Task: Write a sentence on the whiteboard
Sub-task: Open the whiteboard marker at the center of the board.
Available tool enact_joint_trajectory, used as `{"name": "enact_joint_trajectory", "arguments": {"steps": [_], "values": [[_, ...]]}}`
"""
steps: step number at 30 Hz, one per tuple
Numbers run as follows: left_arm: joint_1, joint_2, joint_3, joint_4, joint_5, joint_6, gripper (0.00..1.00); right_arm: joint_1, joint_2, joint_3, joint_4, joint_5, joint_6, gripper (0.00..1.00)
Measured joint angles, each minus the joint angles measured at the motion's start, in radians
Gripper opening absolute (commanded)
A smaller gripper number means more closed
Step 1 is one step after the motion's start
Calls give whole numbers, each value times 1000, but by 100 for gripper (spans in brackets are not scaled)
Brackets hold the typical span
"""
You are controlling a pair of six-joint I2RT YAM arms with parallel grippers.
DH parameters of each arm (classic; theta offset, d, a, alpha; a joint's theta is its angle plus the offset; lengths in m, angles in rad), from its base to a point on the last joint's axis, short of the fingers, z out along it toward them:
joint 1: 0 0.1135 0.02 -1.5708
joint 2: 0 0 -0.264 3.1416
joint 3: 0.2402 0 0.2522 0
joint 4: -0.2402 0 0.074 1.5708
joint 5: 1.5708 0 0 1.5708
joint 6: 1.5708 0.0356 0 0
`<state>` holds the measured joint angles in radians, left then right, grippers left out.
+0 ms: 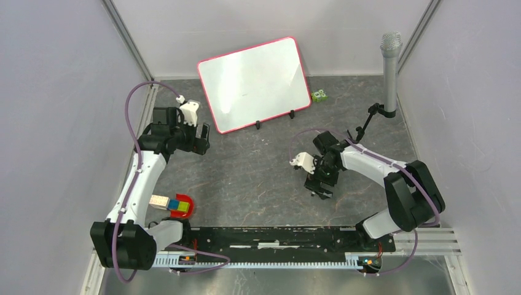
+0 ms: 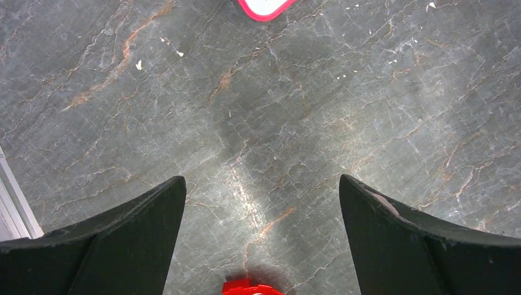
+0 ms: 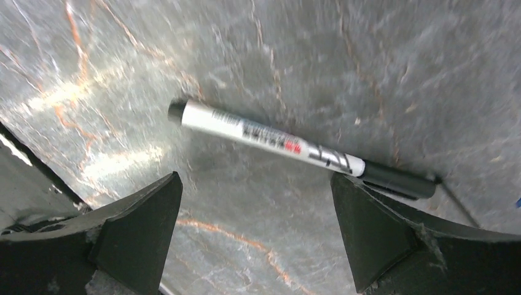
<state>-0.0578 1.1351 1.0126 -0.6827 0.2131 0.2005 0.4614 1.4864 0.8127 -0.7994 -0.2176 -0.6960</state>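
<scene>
Whiteboard [image 1: 255, 83] is sitting on the dark marbled table [image 1: 258, 172] just beyond the left gripper [image 1: 201, 138] and a bit to its right. It is lying askew in the top view, white face showing, with its small black feet along the edge nearest the arms. One red-framed corner is peeking in at the top of the left wrist view, ahead of the fingers. The left gripper is hanging over bare table with its jaws spread wide, nothing between them. Behind it, nearer its arm's base, a red dish [image 1: 187, 208] is holding coloured blocks [image 1: 179, 206], and a pale wooden block [image 1: 159, 201] is lying just beside the dish. The right gripper [image 3: 255, 177] is hovering low over the table, well apart from the board, jaws also wide and gripping nothing. A marker [image 3: 270, 142] with a white barrel and black ends is lying flat just ahead of its fingertips, crosswise to the gap, one black end running close by one finger [image 3: 381, 233]. Whether they are touching is unclear. Beyond the right gripper, a grey microphone [image 1: 391, 67] is standing on a stand, and a small green item [image 1: 319, 96] is sitting just beside the board's right edge.
</scene>
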Motion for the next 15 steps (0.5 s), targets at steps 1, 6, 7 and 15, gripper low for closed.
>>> {"name": "enact_joint_trajectory", "arguments": {"steps": [1,6,7,15], "values": [[0,0,0,0,0,0,100,10,5,6,13,-10,2,98],[0,0,0,0,3,-2,100,70,21,16,70,-42,21,98],[0,0,0,0,4,-2,100,83,26,18,77,-38,29,98],[0,0,0,-1,8,-2,100,123,9,35,107,-18,20,92]]}}
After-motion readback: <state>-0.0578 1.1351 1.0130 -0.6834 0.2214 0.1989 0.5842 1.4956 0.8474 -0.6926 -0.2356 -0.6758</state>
